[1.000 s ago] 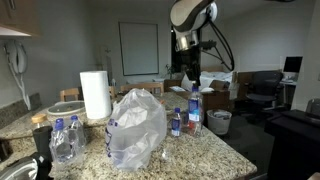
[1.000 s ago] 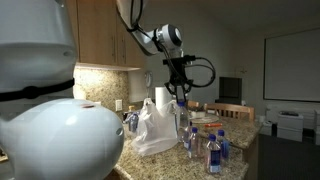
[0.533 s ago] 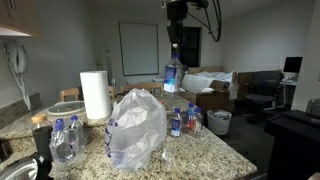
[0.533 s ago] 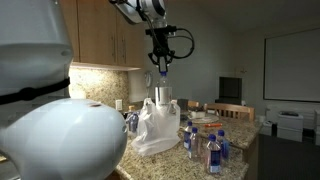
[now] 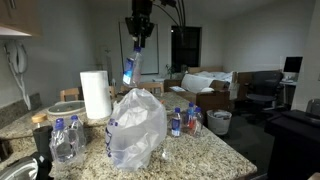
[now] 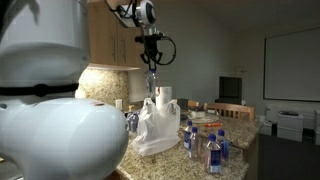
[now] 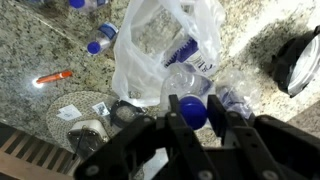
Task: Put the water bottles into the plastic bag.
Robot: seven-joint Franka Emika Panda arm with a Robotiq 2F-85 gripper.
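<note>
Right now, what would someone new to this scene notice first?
A water bottle hanging from the tool, high above the counter, draws the eye first. Below it sits the big white plastic bag, with a paper towel roll beside it and more bottles standing nearby.

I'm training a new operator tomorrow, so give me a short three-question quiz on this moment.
1. True or false: the claw is shut on a bottle.
2. Where is that bottle? A) in the air above the bag B) inside it C) lying beside it
3. Fill in: the bottle's cap is ___.
Key: 1 true; 2 A; 3 blue.
</note>
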